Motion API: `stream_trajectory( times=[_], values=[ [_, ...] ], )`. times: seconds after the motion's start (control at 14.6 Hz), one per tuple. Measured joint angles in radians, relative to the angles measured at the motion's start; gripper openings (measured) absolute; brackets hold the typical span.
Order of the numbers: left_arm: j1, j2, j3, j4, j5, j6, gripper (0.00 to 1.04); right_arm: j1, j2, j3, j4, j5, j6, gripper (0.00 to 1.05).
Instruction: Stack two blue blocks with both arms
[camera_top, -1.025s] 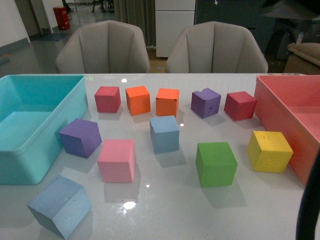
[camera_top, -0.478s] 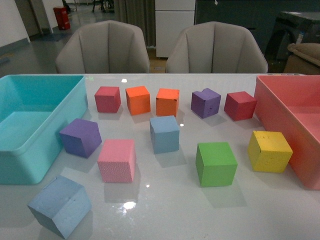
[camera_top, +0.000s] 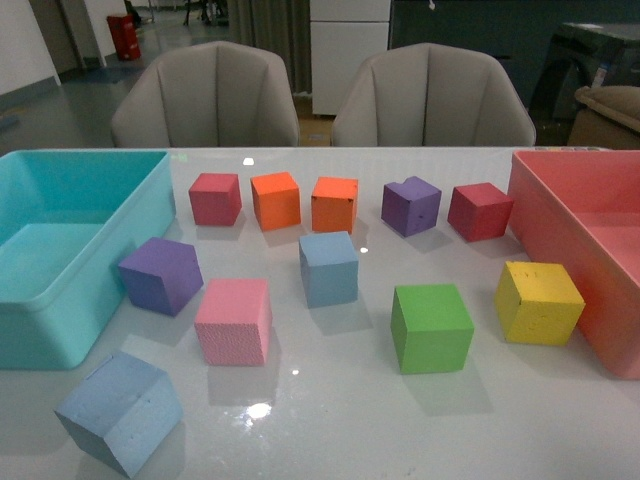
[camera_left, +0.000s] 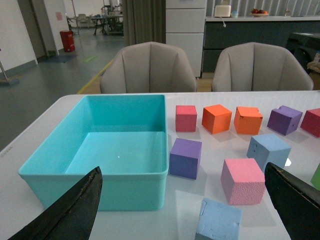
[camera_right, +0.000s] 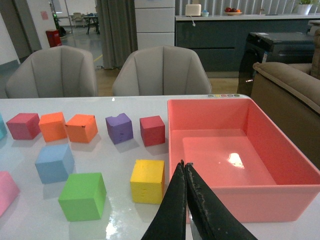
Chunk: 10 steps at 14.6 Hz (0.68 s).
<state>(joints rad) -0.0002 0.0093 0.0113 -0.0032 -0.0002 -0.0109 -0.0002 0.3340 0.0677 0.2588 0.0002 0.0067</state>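
No grasp is being made, so the opening approach of the stacking is judged to be the step in hand. One pale sky-blue matte foam cube is sitting flat near the middle of the glossy white tabletop. A green foam cube is lying at its 4 o'clock and a pink foam cube at its 8 o'clock. The second pale sky-blue foam cube is lying turned askew, well apart at the first one's 7 o'clock, near the tabletop's close edge and near the large turquoise plastic bin. Neither arm is being shown in the front view. The left gripper is being held above the tabletop with its jaws spread wide and nothing between them. The right gripper is being held with its jaws pressed together on nothing, in front of the red bin's near left corner. For the next move, the right jaws are likely to need parting. Each arm is probably to be sent to a separate blue cube, the left to the askew one and the right to the central one. The askew cube's faces will need to be squared to the jaws.
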Motion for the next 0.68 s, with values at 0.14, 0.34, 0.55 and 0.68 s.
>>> stream_trajectory(
  times=[0.14,0.34,0.55,0.68],
  values=[
    [0.000,0.000,0.000,0.000,0.000,0.000,0.98,0.000,-0.045,-0.014,-0.023,0.000,0.000,0.02],
    [0.000,0.000,0.000,0.000,0.000,0.000,0.98,0.000,-0.101,-0.037,-0.048,0.000,0.000,0.02],
    [0.000,0.000,0.000,0.000,0.000,0.000,0.98,0.000,-0.159,-0.056,-0.079,0.000,0.000,0.02],
    [0.000,0.000,0.000,0.000,-0.001,0.000,0.98,0.000,-0.308,-0.056,-0.267,0.000,0.000,0.02]
  ],
)
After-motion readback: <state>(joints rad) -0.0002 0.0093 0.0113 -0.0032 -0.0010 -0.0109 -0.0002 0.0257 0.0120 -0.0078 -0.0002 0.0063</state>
